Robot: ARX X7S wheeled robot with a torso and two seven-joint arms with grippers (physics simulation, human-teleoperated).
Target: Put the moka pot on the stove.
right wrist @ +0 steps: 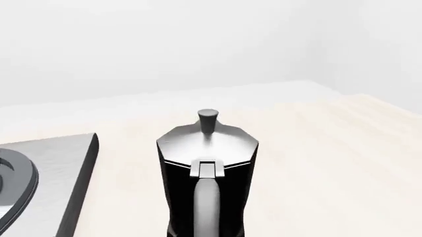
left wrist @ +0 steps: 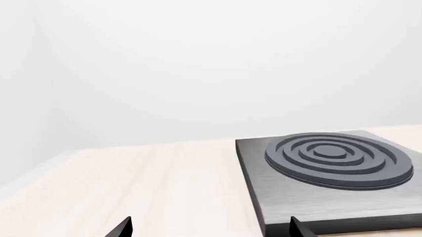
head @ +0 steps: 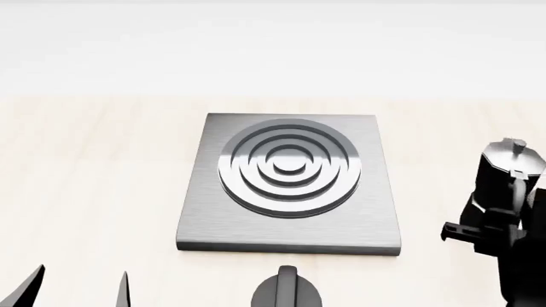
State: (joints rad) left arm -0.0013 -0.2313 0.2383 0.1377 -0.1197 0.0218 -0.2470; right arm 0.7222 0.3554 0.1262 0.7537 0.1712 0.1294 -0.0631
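Note:
The moka pot [head: 509, 167] is black and faceted with a silvery lid and knob, and it stands just right of the stove [head: 290, 235]. In the right wrist view the moka pot [right wrist: 207, 163] fills the centre, handle toward the camera. My right gripper [head: 499, 224] sits at that handle and looks shut on it; its fingertips merge with the dark pot body. The stove [left wrist: 290, 197] is a grey square plate with raised rings. My left gripper [left wrist: 211, 229] hangs open and empty over the wood near the stove's near left corner, and the left gripper [head: 77, 291] shows low in the head view.
A squat round black knob [head: 286, 291] sits in front of the stove's near edge. The light wooden table [head: 94, 179] runs back to a white wall. A far table edge [right wrist: 316, 89] lies beyond the pot.

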